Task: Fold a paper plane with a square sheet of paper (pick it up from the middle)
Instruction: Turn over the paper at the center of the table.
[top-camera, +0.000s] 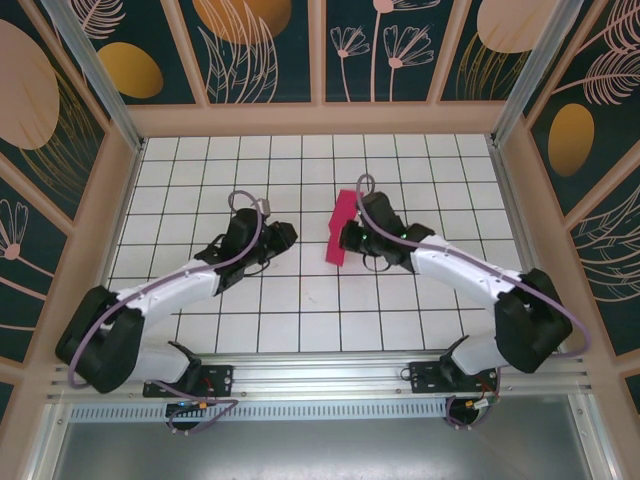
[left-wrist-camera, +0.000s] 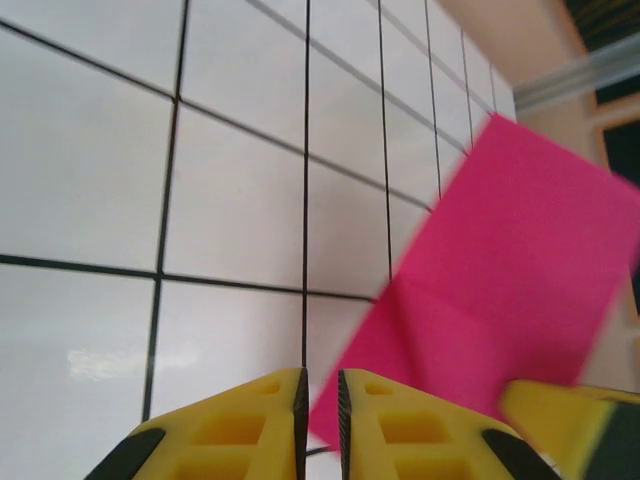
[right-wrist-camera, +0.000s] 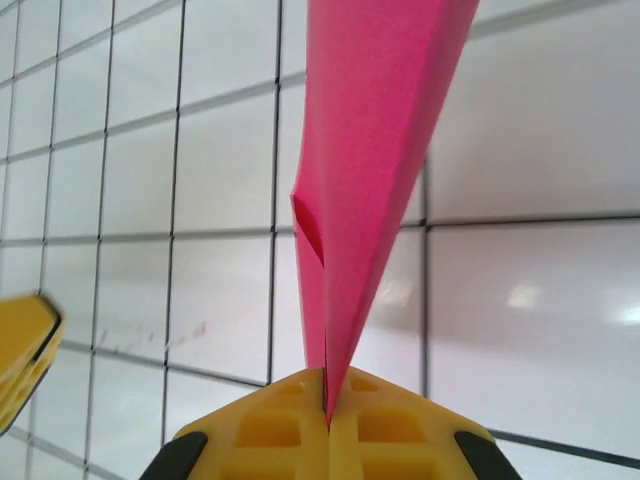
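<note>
The magenta-pink sheet of paper (top-camera: 340, 228) is folded double into a long strip and held up off the table. My right gripper (top-camera: 345, 240) is shut on its upper edge. In the right wrist view the paper (right-wrist-camera: 370, 150) hangs from the closed right gripper (right-wrist-camera: 327, 400), its two layers spreading apart lower down. My left gripper (top-camera: 288, 237) hovers just left of the paper, apart from it. In the left wrist view the left gripper (left-wrist-camera: 321, 400) has a narrow gap with nothing in it, and the paper (left-wrist-camera: 500, 280), creased across its middle, lies beyond it to the right.
The white grid-tiled table (top-camera: 300, 310) is walled by beige panels (top-camera: 320, 118) and an aluminium rail (top-camera: 330, 375) at the near edge. A yellow fingertip of the right gripper (left-wrist-camera: 570, 425) shows in the left wrist view, and one of the left gripper (right-wrist-camera: 25, 345) in the right wrist view.
</note>
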